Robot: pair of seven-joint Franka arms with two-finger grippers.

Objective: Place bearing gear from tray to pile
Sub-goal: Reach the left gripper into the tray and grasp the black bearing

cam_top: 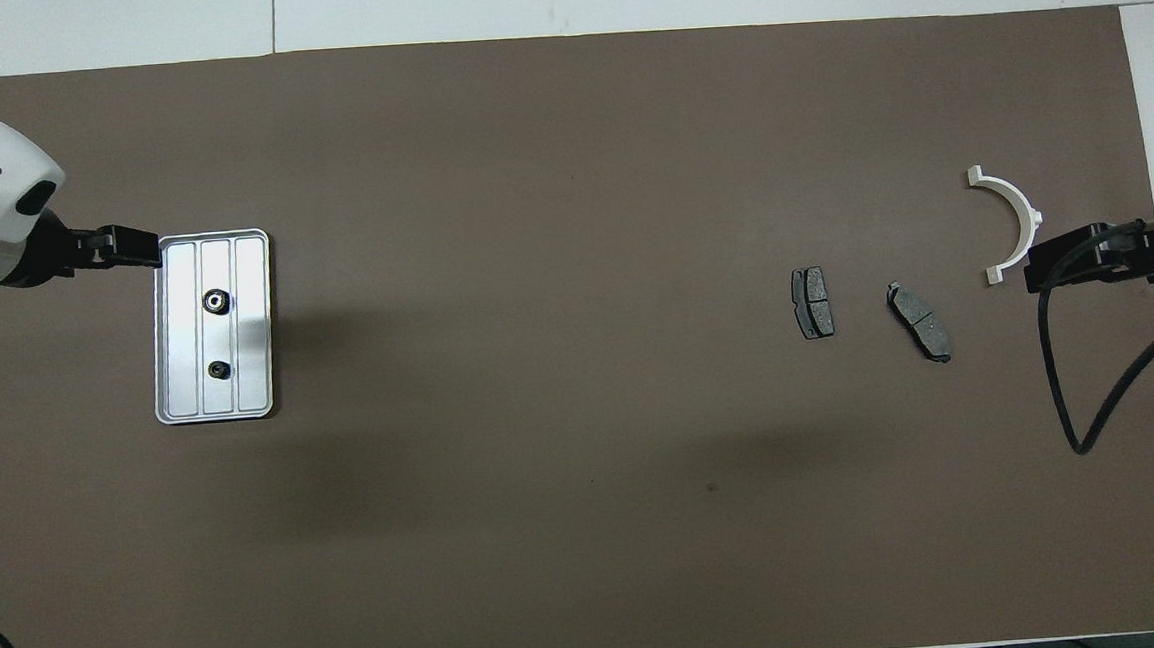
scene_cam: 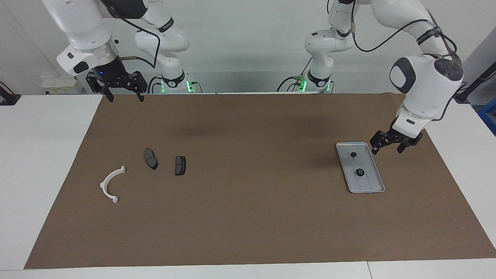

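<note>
The tray (scene_cam: 367,185) looks like smooth silvery metal with a soft sheen, and the two small round parts (scene_cam: 353,154) (scene_cam: 360,173) lying in it are dark and dull. It sits on a matt brown paper-like sheet (scene_cam: 252,217) spread over the smooth white tabletop (scene_cam: 35,162). Toward the right arm's end of the tabletop from the tray lie a white plastic bracket (scene_cam: 109,184) and two matt dark grey pads (scene_cam: 150,159) (scene_cam: 180,165).
</note>
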